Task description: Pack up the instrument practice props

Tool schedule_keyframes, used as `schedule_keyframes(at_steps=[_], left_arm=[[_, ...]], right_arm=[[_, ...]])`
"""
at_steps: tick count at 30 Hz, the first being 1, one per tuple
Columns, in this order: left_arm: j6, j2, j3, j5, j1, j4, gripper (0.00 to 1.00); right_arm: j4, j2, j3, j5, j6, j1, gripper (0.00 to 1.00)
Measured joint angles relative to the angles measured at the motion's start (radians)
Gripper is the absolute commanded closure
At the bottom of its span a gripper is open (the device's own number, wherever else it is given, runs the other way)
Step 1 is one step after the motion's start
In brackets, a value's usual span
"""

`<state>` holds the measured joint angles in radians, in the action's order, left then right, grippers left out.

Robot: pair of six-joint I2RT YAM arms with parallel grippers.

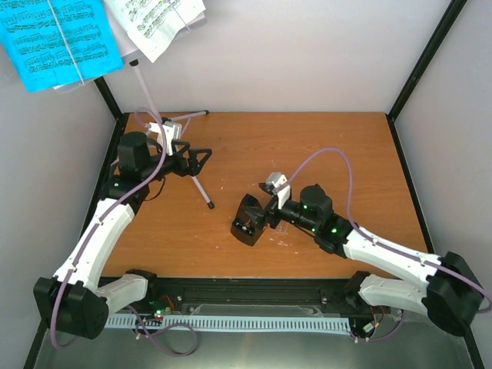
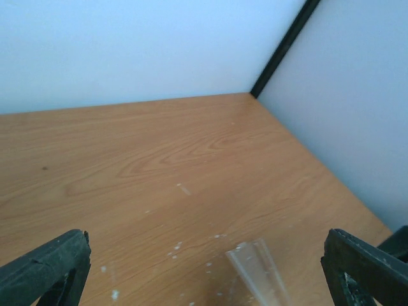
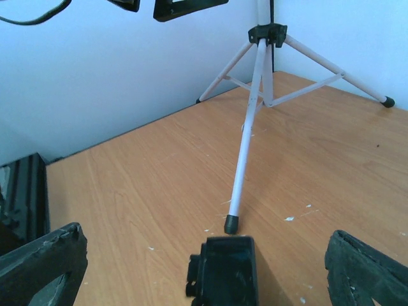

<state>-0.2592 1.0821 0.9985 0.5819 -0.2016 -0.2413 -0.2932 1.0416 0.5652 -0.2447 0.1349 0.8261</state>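
**Top view.** Your left gripper (image 1: pixel 201 160) sits at the far left of the wooden table (image 1: pixel 323 146), close beside the hub of the thin silver tripod music stand (image 1: pixel 201 188). Its jaws are spread wide and hold nothing. The stand is upright on the table's far-left part. At its top are a blue music sheet (image 1: pixel 61 38) and a white music sheet (image 1: pixel 154 23).

Your right gripper (image 1: pixel 257 215) is near mid-table with its jaws spread to full width around the black pyramid metronome (image 1: pixel 247 227), which rests on the wood just short of one stand foot.

**Left wrist view.** You see both fingers (image 2: pixel 44 268) of the left gripper (image 2: pixel 207 255) at the lower corners. Bare tabletop lies between them, along with a clear tapered piece (image 2: pixel 258 274) at the bottom edge. You cannot tell what that piece is.

**Right wrist view.** The metronome (image 3: pixel 223 271) lies between the parted fingers (image 3: pixel 44 264) of the right gripper (image 3: pixel 207 237), with a gap on each side. One rubber-capped leg of the stand (image 3: pixel 245 153) ends just beyond it.
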Motion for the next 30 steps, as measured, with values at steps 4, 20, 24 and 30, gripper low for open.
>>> schedule_keyframes(at_steps=[4, 20, 24, 30], left_arm=[[0.062, 0.020, -0.033, -0.061, 0.021, 0.009, 0.00], [0.146, 0.047, -0.119, -0.186, 0.022, 0.071, 0.01], [0.151, 0.047, -0.121, -0.194, 0.022, 0.080, 0.00], [0.157, 0.047, -0.121, -0.195, 0.022, 0.087, 0.01]], right_arm=[[-0.047, 0.104, 0.031, -0.004, -0.080, 0.002, 0.00], [-0.182, 0.239, -0.037, 0.099, -0.172, 0.035, 0.00], [-0.190, 0.246, -0.068, 0.158, -0.174, 0.036, 0.00], [-0.221, 0.262, -0.077, 0.181, -0.173, 0.039, 0.00]])
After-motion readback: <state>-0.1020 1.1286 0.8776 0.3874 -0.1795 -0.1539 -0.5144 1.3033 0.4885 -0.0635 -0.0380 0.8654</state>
